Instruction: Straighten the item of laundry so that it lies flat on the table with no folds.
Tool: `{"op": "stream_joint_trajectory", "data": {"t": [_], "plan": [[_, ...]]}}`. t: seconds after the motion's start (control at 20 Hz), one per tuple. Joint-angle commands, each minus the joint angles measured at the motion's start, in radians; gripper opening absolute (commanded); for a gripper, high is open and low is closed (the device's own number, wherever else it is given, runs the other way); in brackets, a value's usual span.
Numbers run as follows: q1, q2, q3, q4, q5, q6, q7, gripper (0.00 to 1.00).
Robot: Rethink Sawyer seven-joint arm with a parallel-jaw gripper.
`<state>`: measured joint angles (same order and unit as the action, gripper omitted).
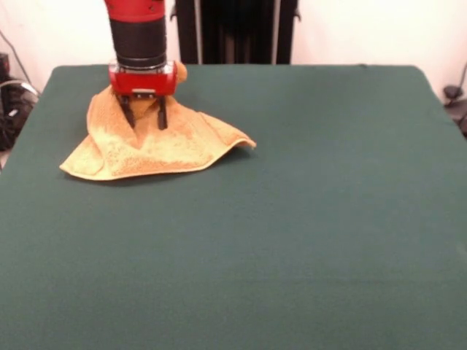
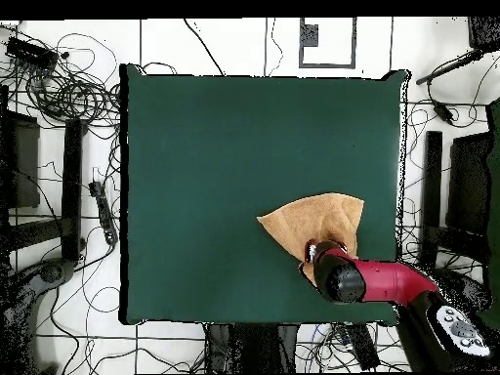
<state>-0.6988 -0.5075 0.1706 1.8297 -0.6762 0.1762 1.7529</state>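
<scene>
Orange-tan towel (image 1: 149, 146) crumpled on the green counter (image 1: 292, 219), close to one counter edge, one corner flared outward, folds bunched beneath the red and black arm (image 2: 376, 280). Gripper (image 1: 144, 115) down in the bunched cloth, dark fingers (image 1: 162, 115) slightly spread, tips touching the towel; pinching or not, cannot tell.
</scene>
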Motion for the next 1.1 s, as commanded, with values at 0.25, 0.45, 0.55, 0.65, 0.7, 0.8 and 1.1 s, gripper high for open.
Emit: {"op": "stream_joint_trajectory", "data": {"t": [0.25,0.45,0.55,0.65,0.7,0.8,1.1], "plan": [[0.274,0.252,-0.094,-0.088,0.057,-0.064,0.211,1.00],[0.340,0.251,-0.132,-0.099,0.132,-0.059,0.257,1.00],[0.361,0.248,-0.141,-0.100,0.169,-0.045,0.265,1.00],[0.381,0.243,-0.146,-0.099,0.205,-0.032,0.266,1.00],[0.397,0.243,-0.152,-0.101,0.224,-0.035,0.272,1.00],[0.424,0.243,-0.155,-0.109,0.259,-0.030,0.266,1.00],[0.487,0.244,-0.176,-0.136,0.346,-0.001,0.258,1.00]]}}
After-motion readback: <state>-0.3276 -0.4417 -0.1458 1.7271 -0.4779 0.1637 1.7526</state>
